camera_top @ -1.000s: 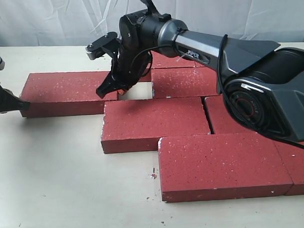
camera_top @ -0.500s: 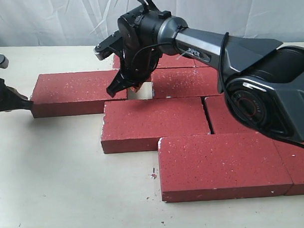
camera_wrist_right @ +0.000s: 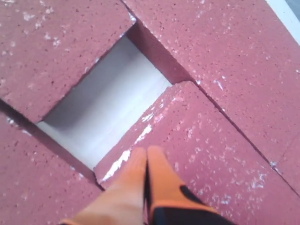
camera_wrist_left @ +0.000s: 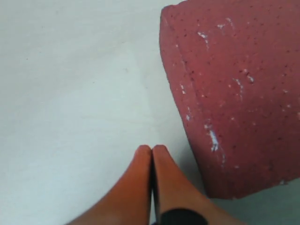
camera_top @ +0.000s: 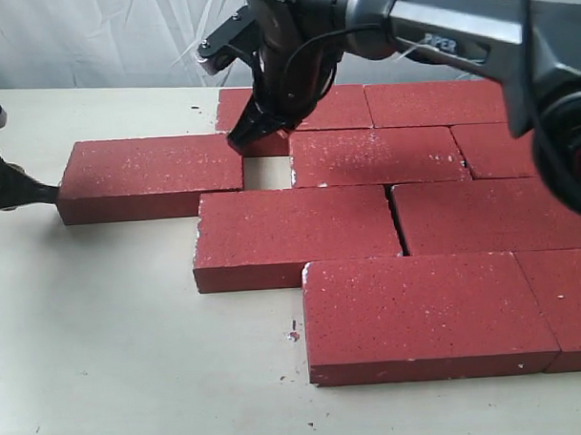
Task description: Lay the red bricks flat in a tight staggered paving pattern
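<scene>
At the paving's left edge, one dark-red grainy rectangular paver brick lies flat on the pale bench, a gap short of its neighbour. Left gripper, jaws pressed together, sits just beside its outer end. Right gripper, jaws likewise together, hovers above the gap. Likely step: closing it. Next: back left gripper away from brick.

The right arm stretches in from the right and across the middle, wrist bent downward. The right gripper points down, its orange fingers pressed together. The left gripper sits low at the left edge, angled downward and pointing right, with both pads closed tip to tip.
</scene>
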Controlling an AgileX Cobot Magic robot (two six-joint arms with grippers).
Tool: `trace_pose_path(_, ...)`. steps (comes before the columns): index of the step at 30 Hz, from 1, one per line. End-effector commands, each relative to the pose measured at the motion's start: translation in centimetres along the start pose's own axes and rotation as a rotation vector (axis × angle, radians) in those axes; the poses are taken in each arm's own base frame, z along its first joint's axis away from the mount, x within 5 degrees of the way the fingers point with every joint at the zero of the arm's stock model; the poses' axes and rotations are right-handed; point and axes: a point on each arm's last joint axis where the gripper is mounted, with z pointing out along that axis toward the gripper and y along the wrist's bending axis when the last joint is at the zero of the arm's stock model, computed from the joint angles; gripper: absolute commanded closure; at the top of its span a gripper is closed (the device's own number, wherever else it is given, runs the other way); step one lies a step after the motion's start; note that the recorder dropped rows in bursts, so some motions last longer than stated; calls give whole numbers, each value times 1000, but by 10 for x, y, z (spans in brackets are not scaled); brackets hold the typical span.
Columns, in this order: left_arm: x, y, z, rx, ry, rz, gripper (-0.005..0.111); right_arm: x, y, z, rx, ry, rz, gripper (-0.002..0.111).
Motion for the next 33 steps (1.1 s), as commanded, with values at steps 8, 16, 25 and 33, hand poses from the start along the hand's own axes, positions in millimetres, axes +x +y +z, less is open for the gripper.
trace_pose_path(8,-8,3,-1,-19,-58,-125,107,77,-23,-28,-36,-106,21,109)
trace_pose_path(16,-21,9,2,-43,-84,-137,107,122,-49,-44,-39,-72,50,109)
trace_pose_path(25,-26,10,6,-99,-47,-122,107,126,-58,-39,-36,-61,67,109)
trace_pose_path(33,-31,10,-39,-238,-92,-114,107,125,-58,-39,-32,-75,69,109)
